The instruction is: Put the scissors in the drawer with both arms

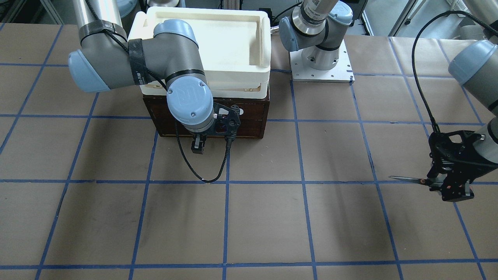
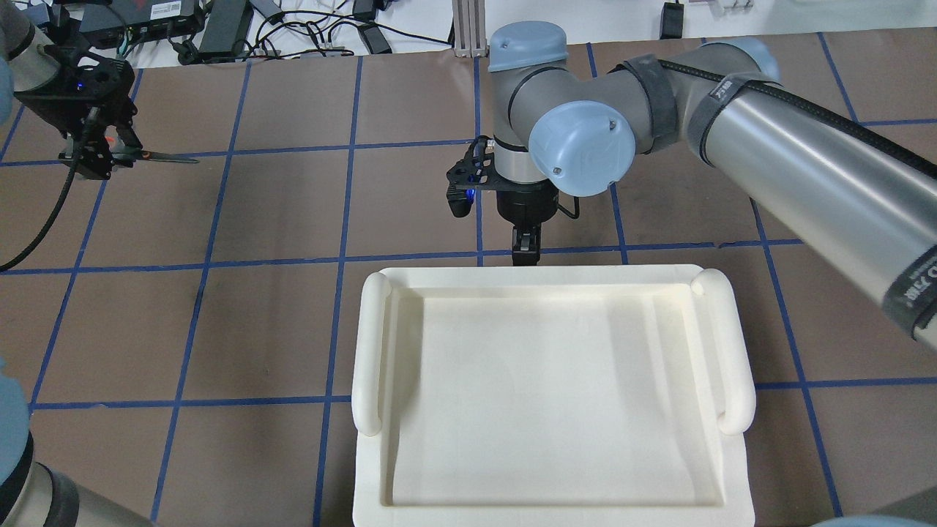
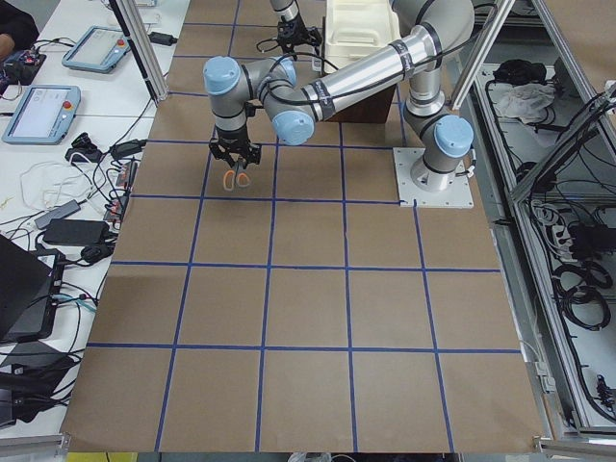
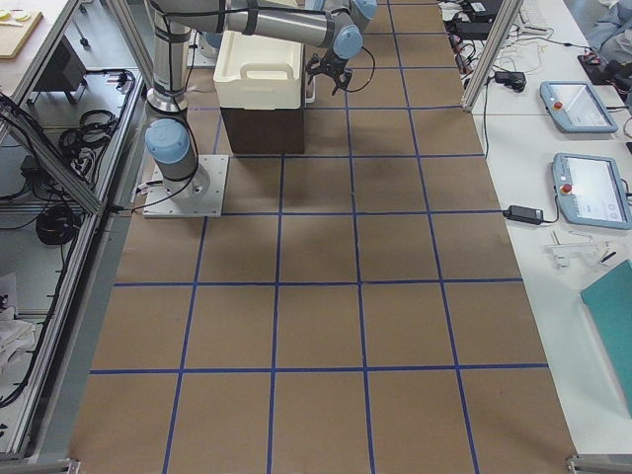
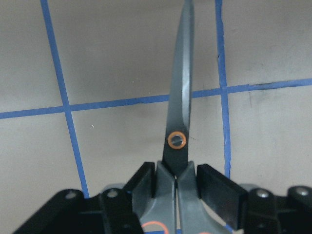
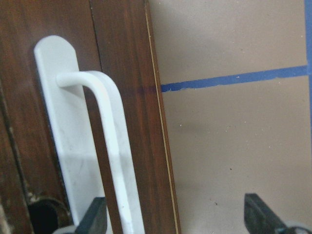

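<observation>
My left gripper (image 1: pixel 447 186) is shut on the scissors (image 1: pixel 408 179) by their grey and orange handles and holds them above the paper, blades level and pointing away from the gripper. The left wrist view shows the dark blades (image 5: pixel 178 122) between the fingers (image 5: pixel 219 192). The left gripper (image 2: pixel 95 150) is far from the drawer. My right gripper (image 1: pixel 198 147) is open in front of the shut dark brown drawer (image 1: pixel 249 112). In the right wrist view the white bar handle (image 6: pixel 112 156) lies between the spread fingertips (image 6: pixel 92 219), close to one of them.
A cream-white plastic tray (image 1: pixel 264 42) sits on top of the brown drawer box and hides it in the overhead view (image 2: pixel 370 351). The robot's base plate (image 1: pixel 342 74) stands beside the box. Brown paper with a blue tape grid (image 1: pixel 303 181) covers the table.
</observation>
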